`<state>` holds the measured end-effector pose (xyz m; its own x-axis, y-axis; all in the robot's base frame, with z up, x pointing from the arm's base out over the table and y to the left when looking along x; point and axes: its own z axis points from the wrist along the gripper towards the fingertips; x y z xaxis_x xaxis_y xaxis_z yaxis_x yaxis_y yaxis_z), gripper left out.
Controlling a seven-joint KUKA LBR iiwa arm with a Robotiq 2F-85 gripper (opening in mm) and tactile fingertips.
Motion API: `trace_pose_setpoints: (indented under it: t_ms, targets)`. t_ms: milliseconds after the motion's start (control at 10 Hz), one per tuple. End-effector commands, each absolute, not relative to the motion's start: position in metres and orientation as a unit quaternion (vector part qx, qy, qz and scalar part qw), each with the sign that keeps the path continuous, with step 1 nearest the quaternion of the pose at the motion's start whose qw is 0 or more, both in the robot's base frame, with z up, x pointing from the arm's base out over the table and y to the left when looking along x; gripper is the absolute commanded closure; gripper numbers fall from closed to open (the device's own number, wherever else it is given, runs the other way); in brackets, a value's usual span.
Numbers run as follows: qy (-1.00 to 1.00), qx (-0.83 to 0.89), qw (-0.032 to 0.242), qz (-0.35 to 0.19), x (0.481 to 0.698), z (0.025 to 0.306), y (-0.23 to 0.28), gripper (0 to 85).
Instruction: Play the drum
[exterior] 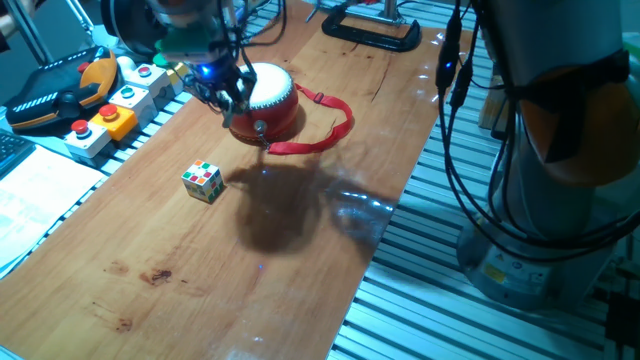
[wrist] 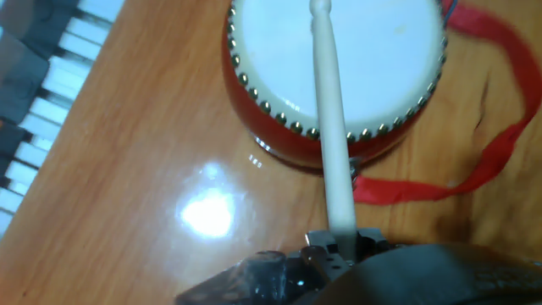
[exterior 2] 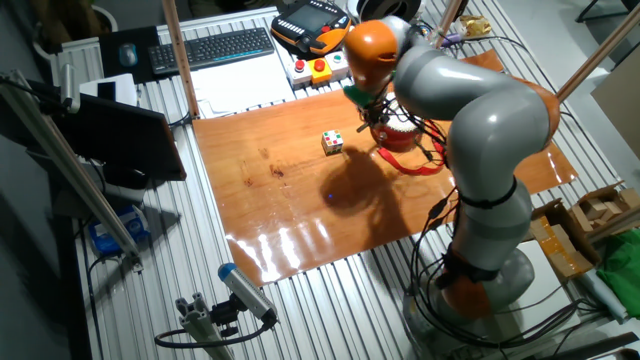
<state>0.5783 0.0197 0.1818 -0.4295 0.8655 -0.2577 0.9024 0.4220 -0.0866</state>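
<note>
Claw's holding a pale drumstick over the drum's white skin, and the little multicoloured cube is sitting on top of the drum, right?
Not quite. The cube sits on the wooden table, apart from the drum, as one fixed view shows. The rest holds: the claw holds a pale drumstick over the white skin.

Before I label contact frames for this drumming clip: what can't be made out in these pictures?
- Whether the drumstick tip touches the drum skin: hand view's top edge crops it.
- Gripper fingers: one fixed view blurs them against the drum; hand view shows only a dark blur at the bottom edge.
- Drum in the other fixed view: mostly behind the arm.
- Cube face colours: too small.
- Strap loop: cropped right in hand view.
</note>
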Motion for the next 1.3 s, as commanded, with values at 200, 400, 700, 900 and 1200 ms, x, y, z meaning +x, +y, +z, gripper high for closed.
trace_pose_setpoints:
  t_ms: [200,400,700,900,1200]
  targets:
    - [0.826,0.547,0.082,-0.105,0.580,0.167,0.016,84.3]
    - [0.823,0.563,0.041,-0.069,0.583,0.157,0.017,84.3]
    - [0.826,0.555,0.062,-0.081,0.582,0.159,0.017,84.3]
    - [0.827,0.536,0.110,-0.128,0.580,0.171,0.018,84.3]
    - [0.821,0.534,0.138,-0.148,0.579,0.177,0.018,84.3]
